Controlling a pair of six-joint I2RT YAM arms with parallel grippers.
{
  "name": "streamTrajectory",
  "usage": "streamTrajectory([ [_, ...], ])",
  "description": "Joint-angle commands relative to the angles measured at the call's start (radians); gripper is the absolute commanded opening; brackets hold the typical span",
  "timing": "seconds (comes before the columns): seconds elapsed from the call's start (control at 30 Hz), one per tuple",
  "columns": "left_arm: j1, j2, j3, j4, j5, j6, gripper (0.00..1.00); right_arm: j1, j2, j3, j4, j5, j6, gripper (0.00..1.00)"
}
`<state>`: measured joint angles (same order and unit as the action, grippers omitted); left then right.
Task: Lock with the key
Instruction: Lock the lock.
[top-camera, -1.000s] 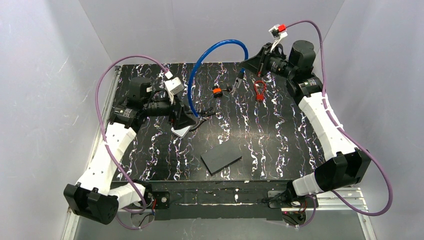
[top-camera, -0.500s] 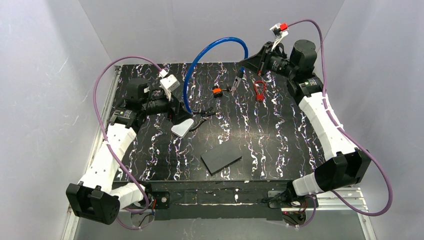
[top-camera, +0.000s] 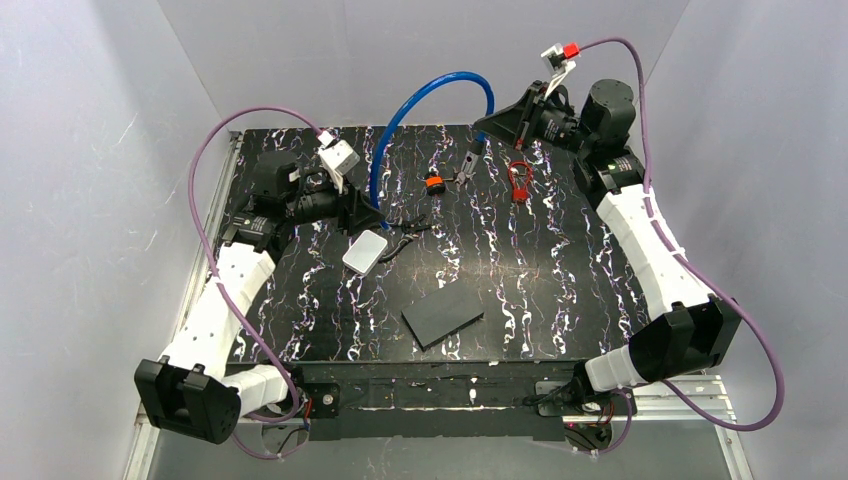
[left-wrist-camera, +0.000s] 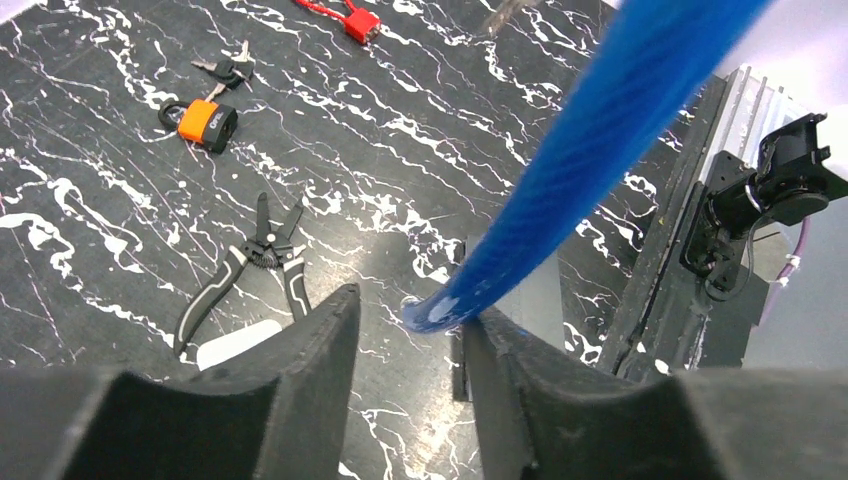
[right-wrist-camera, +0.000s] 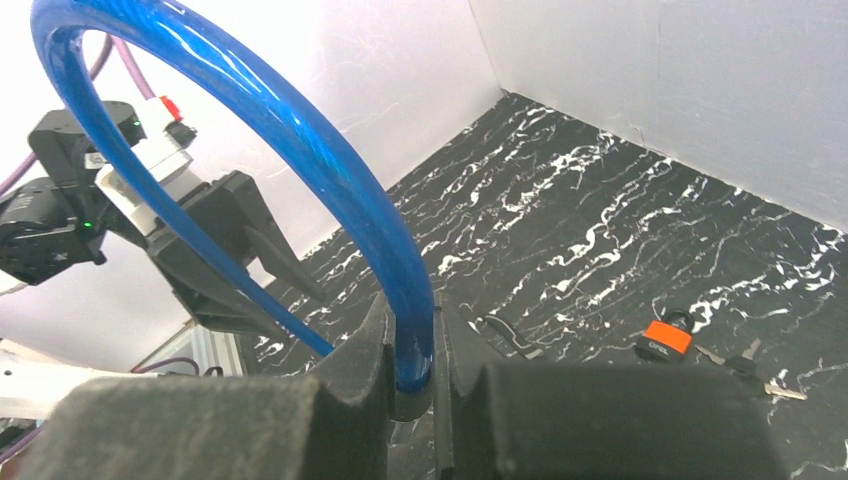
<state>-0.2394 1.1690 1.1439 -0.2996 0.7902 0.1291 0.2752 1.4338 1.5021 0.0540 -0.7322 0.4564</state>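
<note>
Left jaws shifted, glossy blue lock (top-camera: 450, 76) arched

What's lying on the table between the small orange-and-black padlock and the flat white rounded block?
A pair of black-handled pliers lies between the orange-and-black padlock and the white block, seen best in the left wrist view.

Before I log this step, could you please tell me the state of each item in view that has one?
Long bright-blue flexible cable lock: ends apart, arched in the air.
Left fingers: open, cable end loose between them.
Right fingers: shut on the cable.
Small orange-and-black padlock: shackle closed, lying flat.
Small red loop lock: lying flat, loop looks closed.
Black-handled pliers: handles spread, lying flat.
</note>
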Motion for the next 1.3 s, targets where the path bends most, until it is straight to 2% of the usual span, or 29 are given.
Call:
streamTrajectory([
  [0.0,-0.008,0.005,0.048,0.033,0.022,-0.012,0.35,-0.004,-0.01,-0.014,0.132,-0.033,0.078,0.01],
  [0.1,-0.01,0.008,0.057,0.035,0.034,-0.016,0.22,-0.004,-0.009,-0.036,0.151,-0.033,0.098,0.01],
  [0.2,-0.013,0.015,0.071,0.054,0.05,-0.043,0.02,-0.004,-0.005,-0.076,0.191,-0.025,0.145,0.01],
  [0.23,-0.016,0.019,0.077,0.061,0.053,-0.057,0.0,-0.004,-0.003,-0.097,0.216,-0.017,0.17,0.01],
  [0.37,-0.04,0.044,0.126,0.068,0.063,-0.114,0.0,-0.004,0.008,-0.209,0.337,0.008,0.315,0.01],
  [0.6,-0.069,0.066,0.316,-0.177,-0.016,-0.006,0.0,-0.002,0.035,-0.353,0.512,0.009,0.491,0.01],
  [0.83,-0.154,0.099,0.369,-0.056,-0.128,-0.079,0.0,0.016,0.071,-0.421,0.586,-0.001,0.592,0.01],
  [1.03,-0.178,0.256,0.569,-0.191,-0.144,-0.078,0.0,0.022,0.108,-0.47,0.652,0.006,0.656,0.01],
  [1.27,-0.191,0.283,0.573,-0.07,-0.124,-0.099,0.0,0.021,0.177,-0.466,0.706,-0.006,0.701,0.01],
])
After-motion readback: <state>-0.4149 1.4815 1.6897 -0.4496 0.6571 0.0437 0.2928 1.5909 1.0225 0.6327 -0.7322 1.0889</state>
